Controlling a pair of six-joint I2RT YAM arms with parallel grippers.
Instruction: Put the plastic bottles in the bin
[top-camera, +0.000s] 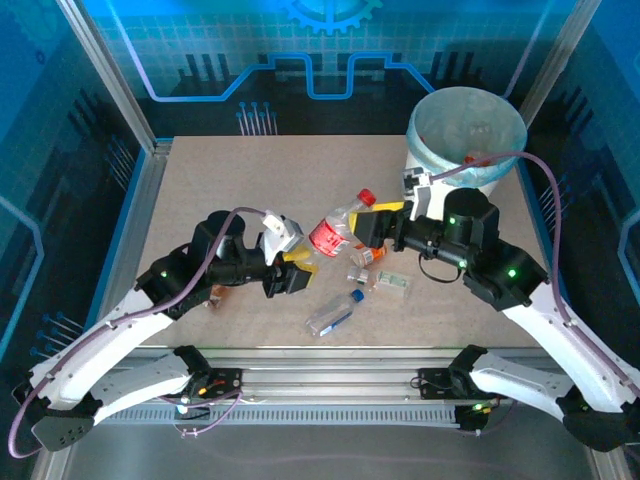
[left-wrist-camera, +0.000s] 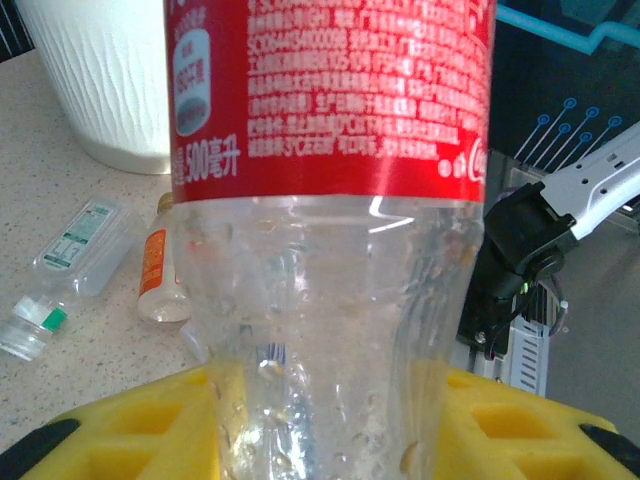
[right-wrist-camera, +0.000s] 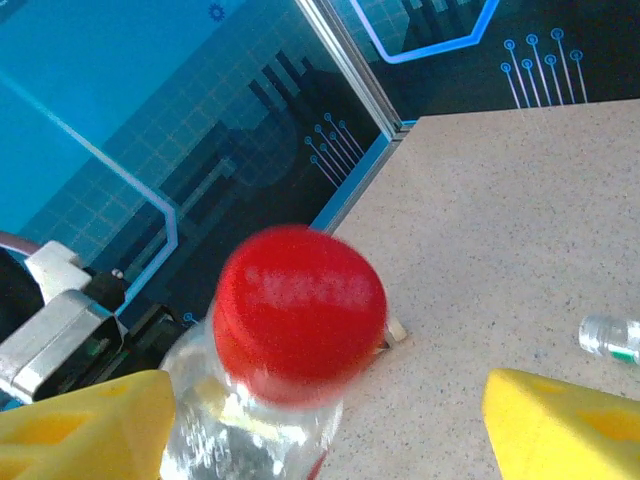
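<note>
- The left hand (top-camera: 298, 268) is clamped on the clear lower end of a red-labelled bottle (top-camera: 335, 232). In the left wrist view its yellow fingers (left-wrist-camera: 130, 430) press in from either side.
- The bottle is held tilted, with its red cap (top-camera: 366, 197) pointing toward the bin (top-camera: 465, 135). It sits apart from the bin, to the bin's near left.
- The right hand (top-camera: 372, 228) stands wide. In the right wrist view one yellow finger is on each side of the slightly blurred cap, with a gap on both sides, so it grips nothing.
- The bin is a round white bucket with a light-blue liner at the far right of the bench (top-camera: 200, 190). Something lies inside, too small to name.
- Besides one partly hidden under the left arm, three loose bottles lie on the bench, all to the near left of the bin:
  - a blue-capped bottle (top-camera: 333, 313) on its side, farthest of these three from the bin
  - a small orange-labelled bottle (top-camera: 365, 262)
  - a small clear bottle with a green-printed label (top-camera: 393, 283), just beside the orange-labelled one
</note>
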